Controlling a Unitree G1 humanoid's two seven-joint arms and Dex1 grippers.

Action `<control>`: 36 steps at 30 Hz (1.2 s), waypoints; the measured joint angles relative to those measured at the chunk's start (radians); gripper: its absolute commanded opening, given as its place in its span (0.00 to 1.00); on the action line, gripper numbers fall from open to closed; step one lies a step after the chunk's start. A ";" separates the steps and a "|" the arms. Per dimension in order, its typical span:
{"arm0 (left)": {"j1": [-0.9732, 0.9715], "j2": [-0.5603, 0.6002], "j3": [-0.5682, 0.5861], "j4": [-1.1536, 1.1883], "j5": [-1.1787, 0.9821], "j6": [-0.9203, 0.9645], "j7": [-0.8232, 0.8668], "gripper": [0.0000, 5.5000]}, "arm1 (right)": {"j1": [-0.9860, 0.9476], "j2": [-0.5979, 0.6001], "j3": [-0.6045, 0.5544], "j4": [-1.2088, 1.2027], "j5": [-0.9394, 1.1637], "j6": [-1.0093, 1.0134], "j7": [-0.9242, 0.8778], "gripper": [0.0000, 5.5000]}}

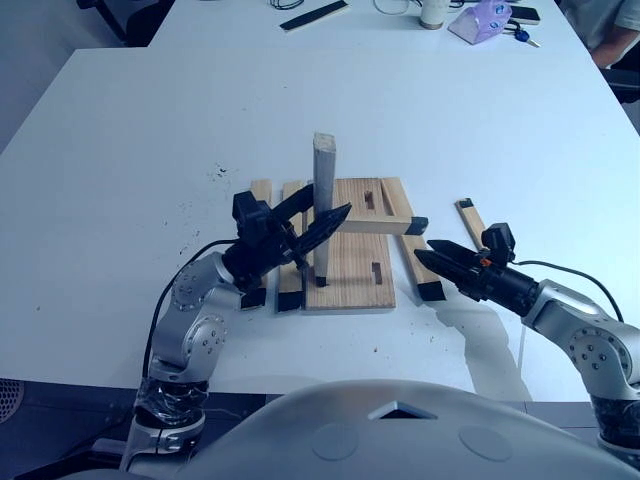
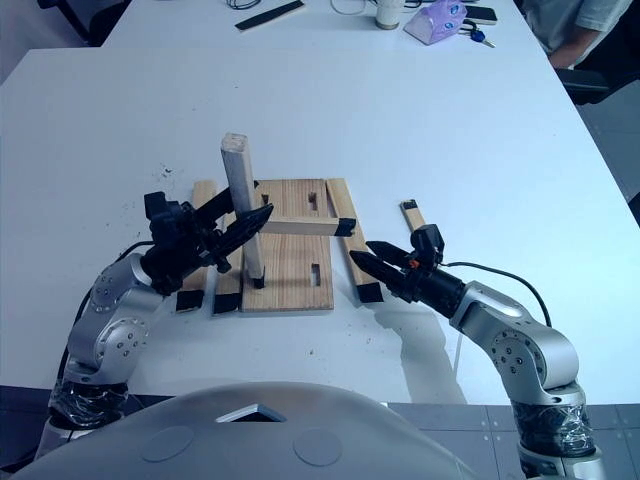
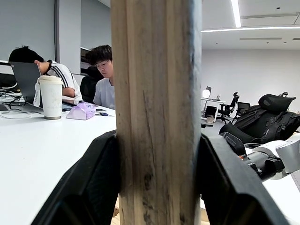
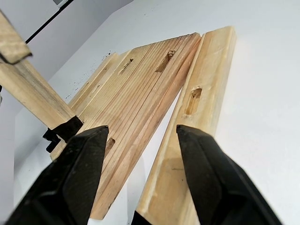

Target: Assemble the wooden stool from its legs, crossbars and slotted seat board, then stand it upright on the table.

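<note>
Left pincer (image 1: 330,200): clamped on upright leg (image 1: 324,165), foot in seat board (image 1: 352,268) slot.
Right pincer (image 1: 416,244): open, empty, above lying leg (image 4: 199,117).

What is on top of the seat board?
An upright leg, gripped by the left hand, stands on it; another wooden bar juts out from the leg above the board. Whatever is under the leg's foot is covered.

Open-plan office, long white desks (image 3: 42,145), laptop (image 3: 26,78), swivel chairs (image 3: 275,102), ceiling strip lights (image 3: 236,14)

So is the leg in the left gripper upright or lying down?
Upright: the leg stands on the seat board, clamped by the left gripper.
</note>
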 measured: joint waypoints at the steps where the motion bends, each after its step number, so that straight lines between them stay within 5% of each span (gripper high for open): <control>1: 0.003 0.000 -0.004 0.001 0.012 -0.015 -0.002 0.40 | -0.003 0.000 -0.001 0.001 0.000 0.000 0.001 0.49; 23: 0.096 0.182 0.005 0.108 0.035 -0.275 -0.244 0.40 | 0.053 0.025 -0.014 -0.007 -0.055 -0.011 0.009 0.49; 36: 0.096 0.294 -0.003 0.180 0.061 -0.254 -0.297 0.40 | 0.095 0.067 -0.014 -0.036 -0.077 -0.022 -0.005 0.49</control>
